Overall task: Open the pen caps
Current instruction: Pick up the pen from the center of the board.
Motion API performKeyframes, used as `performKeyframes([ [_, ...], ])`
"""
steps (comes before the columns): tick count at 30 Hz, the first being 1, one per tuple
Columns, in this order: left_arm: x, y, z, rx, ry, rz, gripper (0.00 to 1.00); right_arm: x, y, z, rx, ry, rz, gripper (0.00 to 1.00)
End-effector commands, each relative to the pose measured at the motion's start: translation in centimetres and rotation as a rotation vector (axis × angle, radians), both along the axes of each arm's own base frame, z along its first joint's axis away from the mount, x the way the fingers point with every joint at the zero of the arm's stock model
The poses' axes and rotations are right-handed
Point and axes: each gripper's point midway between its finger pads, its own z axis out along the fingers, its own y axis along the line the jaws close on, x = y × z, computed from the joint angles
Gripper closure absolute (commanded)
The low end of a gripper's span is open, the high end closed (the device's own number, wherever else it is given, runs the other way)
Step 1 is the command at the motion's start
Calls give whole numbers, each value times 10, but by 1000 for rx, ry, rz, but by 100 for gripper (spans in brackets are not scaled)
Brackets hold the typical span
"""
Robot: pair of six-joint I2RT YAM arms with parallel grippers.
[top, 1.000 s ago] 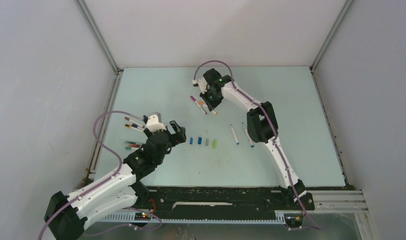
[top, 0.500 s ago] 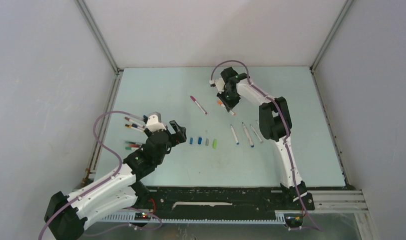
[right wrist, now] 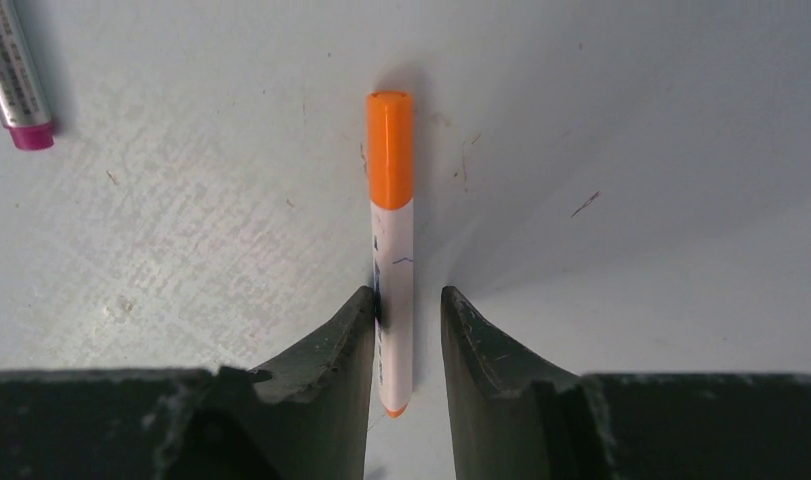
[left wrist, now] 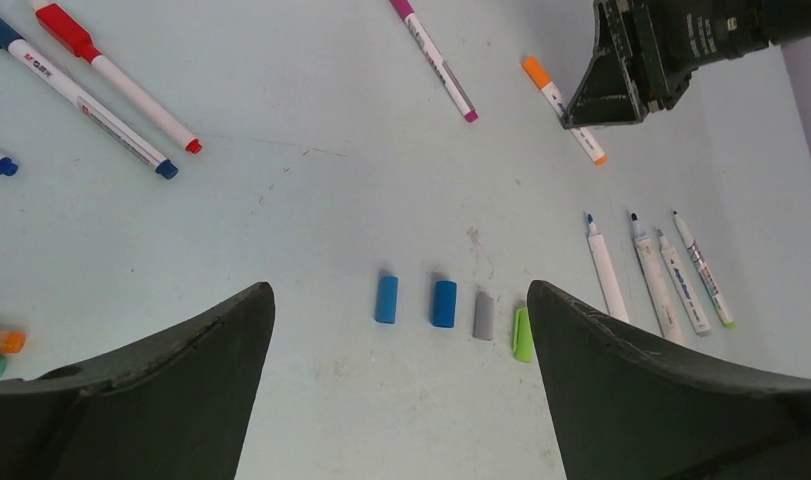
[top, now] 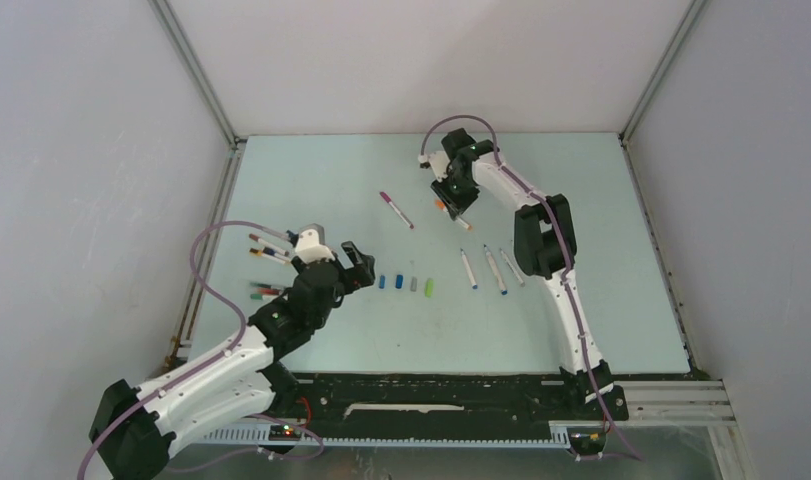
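An orange-capped white pen [right wrist: 393, 250] lies on the table between the fingers of my right gripper [right wrist: 407, 292]. The jaws stand slightly apart, the left finger touching the barrel and a gap showing on the right. Its orange cap [right wrist: 390, 150] is on. From above, the right gripper [top: 455, 203] is at the back centre-right over the orange pen [top: 449, 213]. Several loose pen caps lie in a row: blue [left wrist: 386, 299], darker blue [left wrist: 443, 303], grey [left wrist: 483, 315], green [left wrist: 522, 334]. My left gripper [left wrist: 401, 390] hovers wide open and empty, just short of them.
A magenta pen [top: 397, 210] lies left of the right gripper. Four uncapped pens [top: 495, 270] lie side by side right of the caps. More capped pens, red [left wrist: 116, 75] and blue [left wrist: 81, 95], lie by the table's left edge [top: 221, 215].
The right gripper carried the orange pen rightward away from the magenta pen and parted its jaws. The left arm stayed still.
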Motion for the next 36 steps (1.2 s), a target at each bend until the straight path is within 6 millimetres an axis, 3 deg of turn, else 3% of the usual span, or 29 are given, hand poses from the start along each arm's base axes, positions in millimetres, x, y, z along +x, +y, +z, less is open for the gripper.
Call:
performKeyframes([
  [1,3,-4,2,-32,-8,0,2,4,7,-6,1,16,24,67],
  [5,4,-8,2,-36,-4,-14,2,0,4,-11,-21,29,27,74],
  [11,5,-20,5,-81,-11,-53,2,-11,-4,-13,-41,56,40,99],
  [14,5,-34,9,-143,-26,-105,2,-10,1,7,30,32,44,100],
  [18,5,-66,25,-288,-65,-222,2,-10,8,54,155,-8,44,100],
  [23,13,-91,41,-381,-91,-299,2,-26,20,107,338,-35,66,100],
  [27,24,-100,55,-443,-133,-319,2,-51,27,137,461,-33,100,100],
  [34,30,-112,97,-660,-262,-389,2,-130,29,190,799,93,157,100],
  [36,27,-120,112,-739,-297,-438,2,-150,26,194,881,130,171,100],
])
